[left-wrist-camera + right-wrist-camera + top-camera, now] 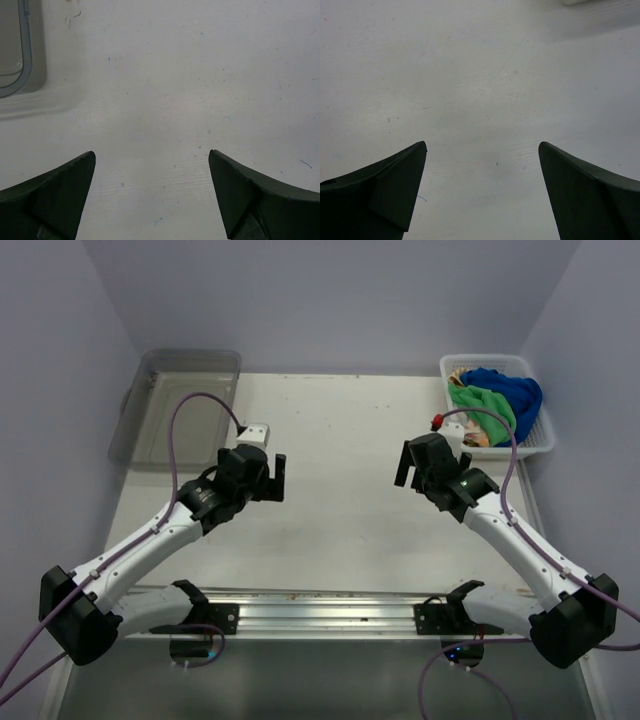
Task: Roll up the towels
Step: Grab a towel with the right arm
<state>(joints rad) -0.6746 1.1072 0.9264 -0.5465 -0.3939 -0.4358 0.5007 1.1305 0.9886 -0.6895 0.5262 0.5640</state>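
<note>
The towels lie bunched in a white basket [545,435] at the back right: a deep blue towel [515,390], a bright green towel [482,405], and a bit of orange-and-white cloth [478,438] under them. The yellow-tan towel is barely visible at the basket's back. My left gripper [277,478] is open and empty over the bare table, left of centre; in its wrist view [151,160] only tabletop shows between the fingers. My right gripper [404,466] is open and empty, just left of the basket; its wrist view [482,152] shows only tabletop.
A clear grey plastic bin [180,400] stands at the back left; its corner shows in the left wrist view [20,55]. A small red cable plug sits on my right gripper's arm. A metal rail [320,615] runs along the near edge.
</note>
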